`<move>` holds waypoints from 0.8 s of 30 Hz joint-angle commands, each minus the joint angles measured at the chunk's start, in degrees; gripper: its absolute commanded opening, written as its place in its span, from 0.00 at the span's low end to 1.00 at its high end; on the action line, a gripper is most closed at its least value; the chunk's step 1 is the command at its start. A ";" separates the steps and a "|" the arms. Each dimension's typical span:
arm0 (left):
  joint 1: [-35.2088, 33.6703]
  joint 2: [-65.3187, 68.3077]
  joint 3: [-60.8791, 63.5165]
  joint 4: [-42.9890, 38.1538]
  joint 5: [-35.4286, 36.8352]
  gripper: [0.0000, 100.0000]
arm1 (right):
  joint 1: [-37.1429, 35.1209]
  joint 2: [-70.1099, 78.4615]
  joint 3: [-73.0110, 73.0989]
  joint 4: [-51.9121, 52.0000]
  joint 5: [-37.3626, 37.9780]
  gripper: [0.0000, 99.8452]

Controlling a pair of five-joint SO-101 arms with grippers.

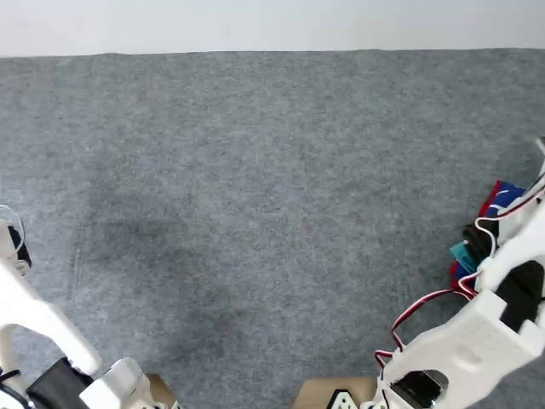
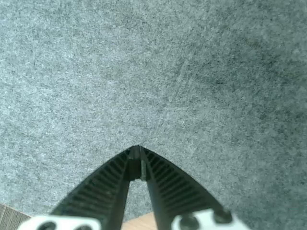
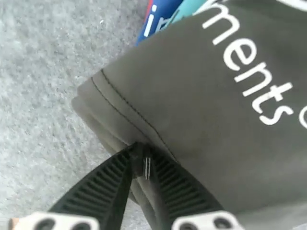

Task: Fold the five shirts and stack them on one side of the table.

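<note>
A folded dark grey shirt (image 3: 206, 110) with white print lies on top of a stack, with blue (image 3: 153, 24) and teal (image 3: 189, 12) shirts under it. In the high view the stack (image 1: 501, 198) sits at the table's right edge, mostly covered by the right arm (image 1: 485, 324). My right gripper (image 3: 140, 160) is shut, its tips resting on the dark shirt's folded hem; no cloth is pinched. My left gripper (image 2: 139, 155) is shut with nothing in it, well above bare grey felt near the table's front left.
Grey felt (image 1: 272, 187) covers the table. The left arm (image 1: 43, 315) stands at the front left corner. Bare wood (image 1: 324, 394) shows at the front edge between the two arm bases. A pale wall runs behind the far edge.
</note>
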 commanded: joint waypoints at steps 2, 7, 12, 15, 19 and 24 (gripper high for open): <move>0.35 -2.20 -0.31 -0.26 -0.26 0.00 | 1.10 -3.12 -0.26 2.33 2.99 0.01; 0.35 -2.20 -0.31 -0.26 -0.26 0.00 | 0.84 -10.59 -0.44 2.33 3.25 0.01; 0.35 -2.20 -0.31 -0.26 -0.26 0.00 | -0.75 -16.40 0.09 1.19 3.25 0.01; 0.35 -2.20 -0.31 -0.26 -0.26 0.00 | -2.07 -15.16 2.73 -2.77 3.16 0.01; 0.35 -2.20 -0.13 -0.26 -0.26 0.00 | -2.33 -10.07 7.91 -8.04 3.16 0.01; 0.35 -2.20 -0.04 0.44 -0.26 0.00 | -2.51 -5.58 10.81 -3.30 3.16 0.01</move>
